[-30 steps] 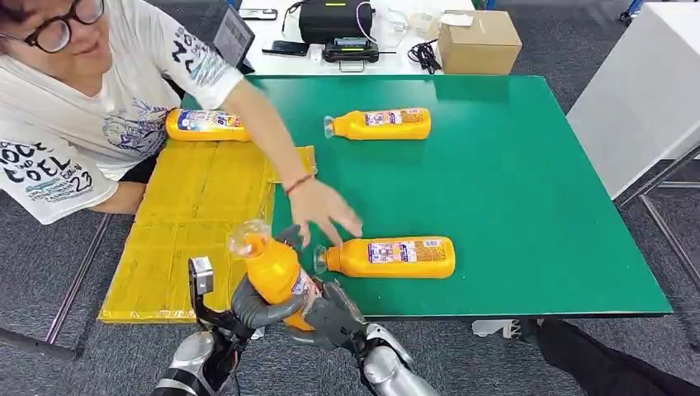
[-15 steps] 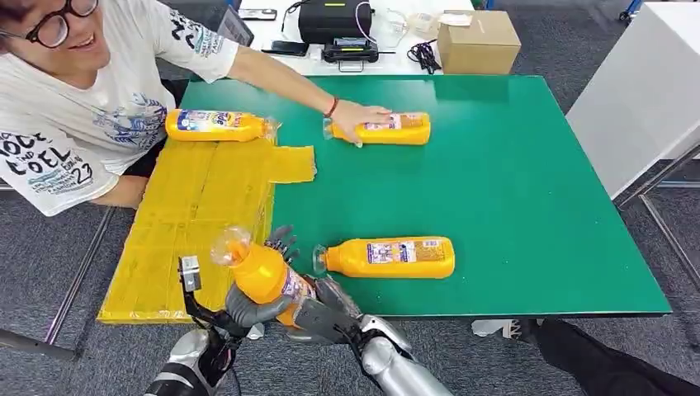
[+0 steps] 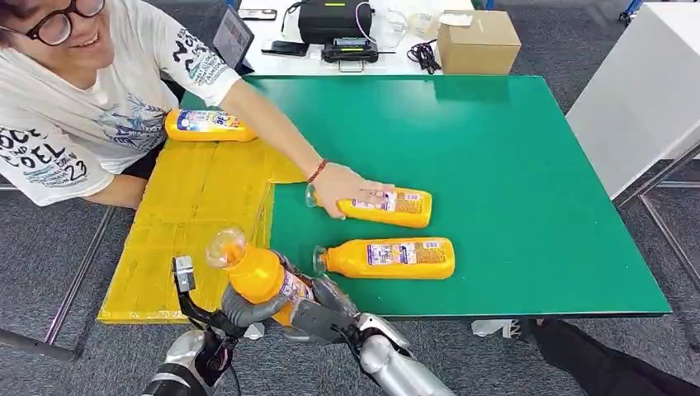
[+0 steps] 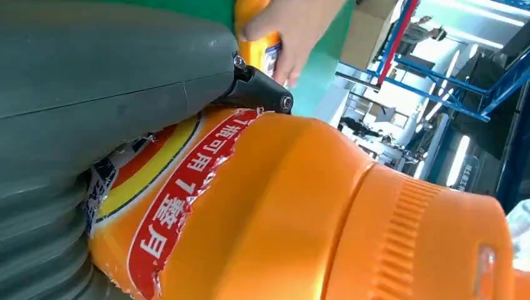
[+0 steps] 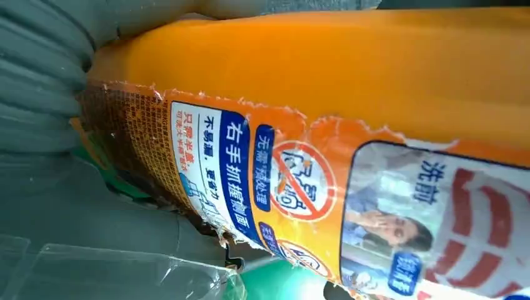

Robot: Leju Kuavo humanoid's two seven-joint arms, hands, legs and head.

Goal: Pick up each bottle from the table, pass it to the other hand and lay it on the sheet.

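Note:
An orange bottle (image 3: 262, 279) with a clear cap is tilted in the air just off the table's near edge, beside the yellow sheet (image 3: 194, 206). My left hand (image 3: 243, 309) wraps its body (image 4: 300, 206) from below, thumb across the front. My right hand (image 3: 323, 315) grips its labelled lower end (image 5: 344, 94). A second bottle (image 3: 388, 257) lies on the green table (image 3: 512, 165) close to my hands. A third bottle (image 3: 390, 206) lies just beyond it under a person's hand (image 3: 342, 188). Another bottle (image 3: 206, 125) lies at the sheet's far end.
A person in a white printed shirt (image 3: 74, 124) leans over the far left, arm stretched across the sheet and table. A cardboard box (image 3: 479, 40) and black devices (image 3: 334, 21) stand on a white desk behind. A white cabinet (image 3: 644, 91) is at the right.
The person dragged the far bottle toward me, beside the near one. The held bottle sank slightly left, and the dark fingers behind it folded in against it.

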